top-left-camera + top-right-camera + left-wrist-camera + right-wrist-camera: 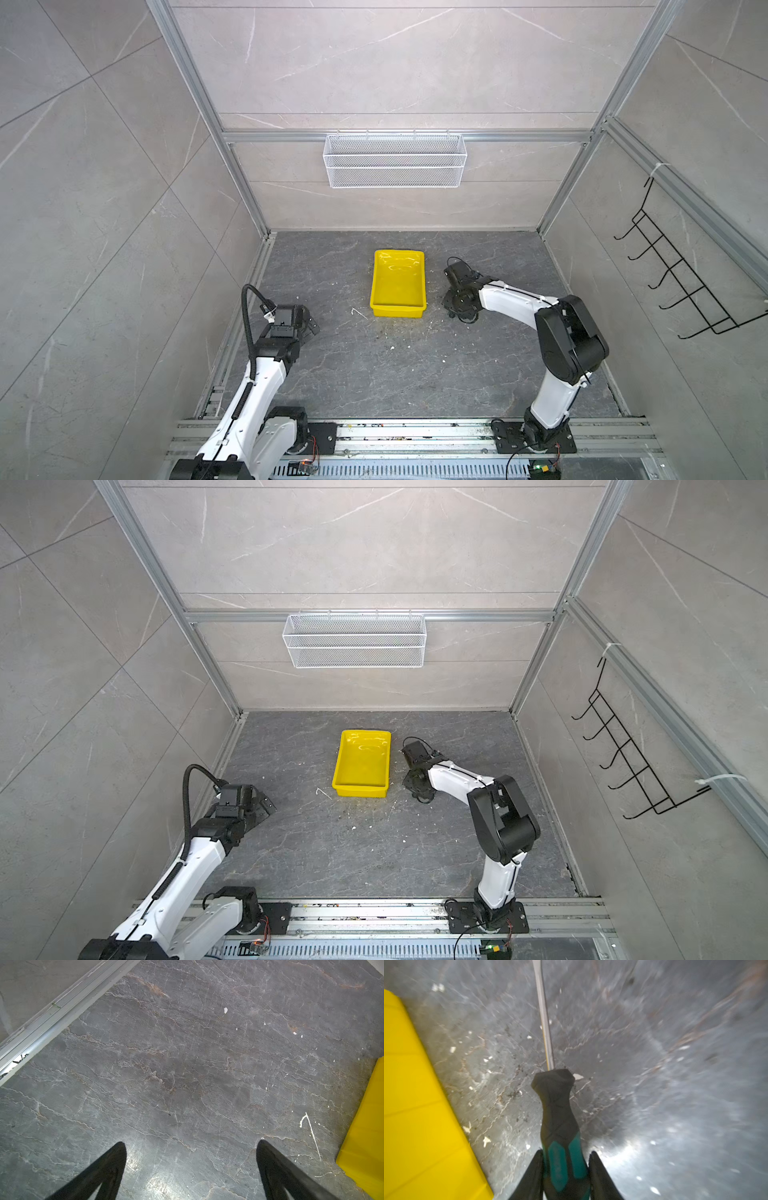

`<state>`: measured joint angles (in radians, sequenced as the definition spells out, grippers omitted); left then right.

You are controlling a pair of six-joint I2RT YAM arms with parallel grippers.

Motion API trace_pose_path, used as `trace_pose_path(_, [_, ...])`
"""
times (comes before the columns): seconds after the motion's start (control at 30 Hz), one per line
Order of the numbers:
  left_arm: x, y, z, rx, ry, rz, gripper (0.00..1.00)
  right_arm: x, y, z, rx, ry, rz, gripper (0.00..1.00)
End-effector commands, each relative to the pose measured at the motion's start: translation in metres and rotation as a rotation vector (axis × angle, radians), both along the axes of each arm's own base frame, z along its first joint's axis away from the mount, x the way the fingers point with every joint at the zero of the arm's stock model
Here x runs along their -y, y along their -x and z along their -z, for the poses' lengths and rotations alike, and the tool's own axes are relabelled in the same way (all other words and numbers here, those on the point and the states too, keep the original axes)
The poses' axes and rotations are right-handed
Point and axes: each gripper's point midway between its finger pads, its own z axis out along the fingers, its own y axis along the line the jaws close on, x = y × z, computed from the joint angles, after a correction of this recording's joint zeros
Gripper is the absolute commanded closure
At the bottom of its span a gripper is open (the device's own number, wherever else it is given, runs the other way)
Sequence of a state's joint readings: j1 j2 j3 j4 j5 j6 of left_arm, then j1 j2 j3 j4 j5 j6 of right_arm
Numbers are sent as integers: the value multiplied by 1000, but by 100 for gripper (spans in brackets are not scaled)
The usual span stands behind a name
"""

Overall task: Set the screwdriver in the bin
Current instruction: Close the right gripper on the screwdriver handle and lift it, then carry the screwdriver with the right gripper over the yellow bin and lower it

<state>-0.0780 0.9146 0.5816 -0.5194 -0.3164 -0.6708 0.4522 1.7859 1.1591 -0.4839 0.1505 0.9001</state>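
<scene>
I am finding no text, label, brand, number or sign that I can read in any view. I am checking the handle of the screwdriver (559,1118) sitting between the jaws of the right gripper (565,1151), and the wall of the bin (415,1105) just beside them. Both are showing only plain colour, and the wrist picture is blurring any fine marks.

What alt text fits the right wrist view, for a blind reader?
The right gripper is shut on the green and black handle of the screwdriver, whose shaft points away over the grey surface. The yellow bin lies alongside, apart.
</scene>
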Motion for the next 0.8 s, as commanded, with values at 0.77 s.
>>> trace_pose_path(0.77, [-2, -2, -3, 6, -1, -16, 0, -210, -52, -36, 104, -110, -319, 83])
